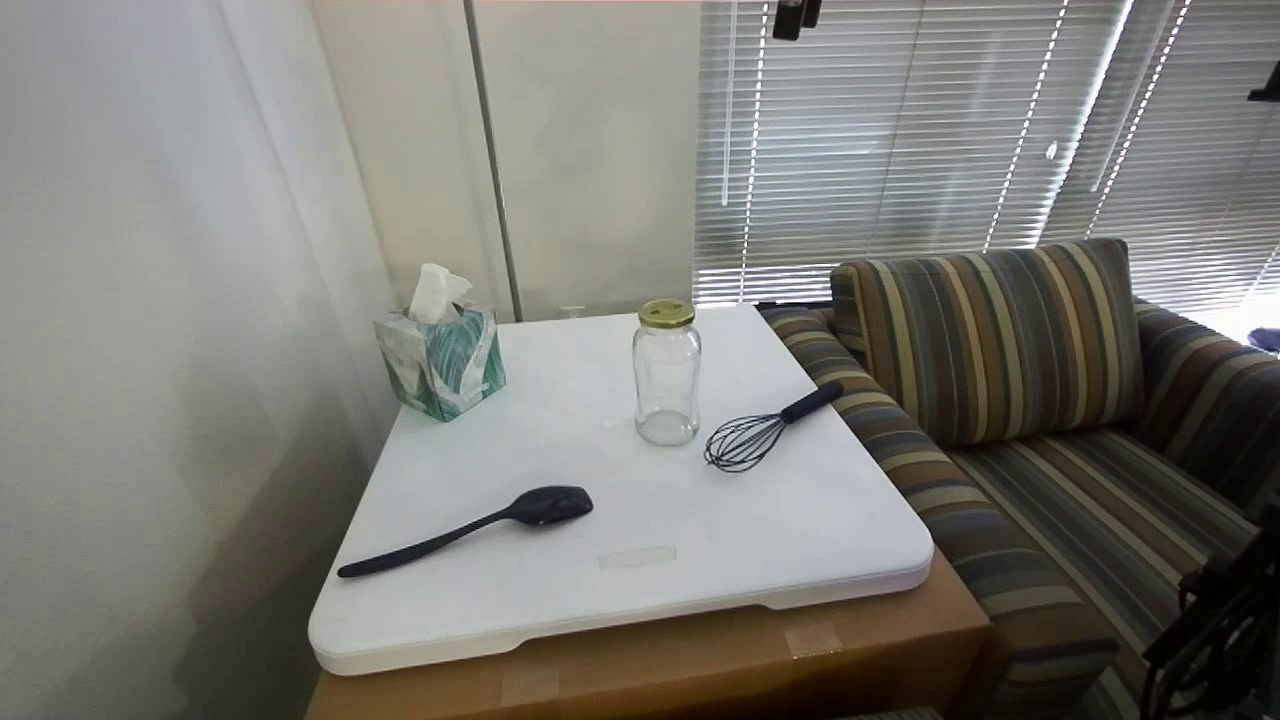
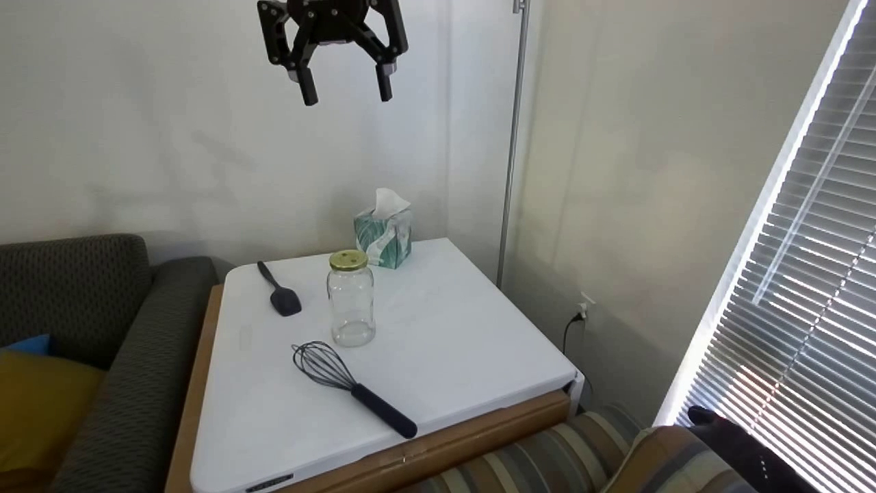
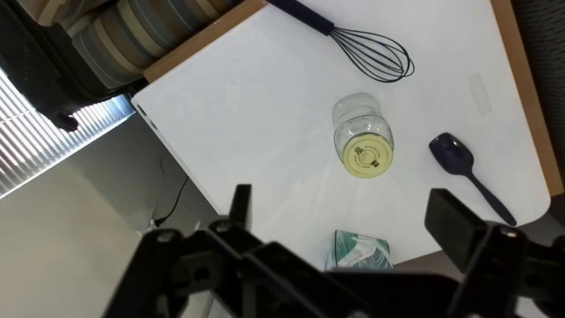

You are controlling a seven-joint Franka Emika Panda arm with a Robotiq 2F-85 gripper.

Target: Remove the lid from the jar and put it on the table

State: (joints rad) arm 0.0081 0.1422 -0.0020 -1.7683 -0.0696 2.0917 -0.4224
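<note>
The clear glass jar [image 1: 667,385] stands upright on the white table [image 1: 760,530]. It also shows in an exterior view [image 2: 352,305] and in the wrist view [image 3: 357,108]. The round yellowish-green lid [image 1: 666,313] sits on the jar's mouth in both exterior views [image 2: 348,259]. In the wrist view the lid's top [image 3: 367,155] faces the camera. My gripper [image 2: 347,97] is open and empty, high above the table and well above the jar. In the wrist view its fingers [image 3: 340,194] are wide apart with nothing between them. In an exterior view only a fingertip shows at the top edge.
A dark whisk [image 1: 770,430] lies beside the jar. A dark spoon [image 1: 470,525] lies near a table edge. A teal tissue box [image 2: 384,236] stands near the wall corner. A striped sofa [image 1: 1000,430] adjoins the table, and a dark sofa [image 2: 130,376] borders another side.
</note>
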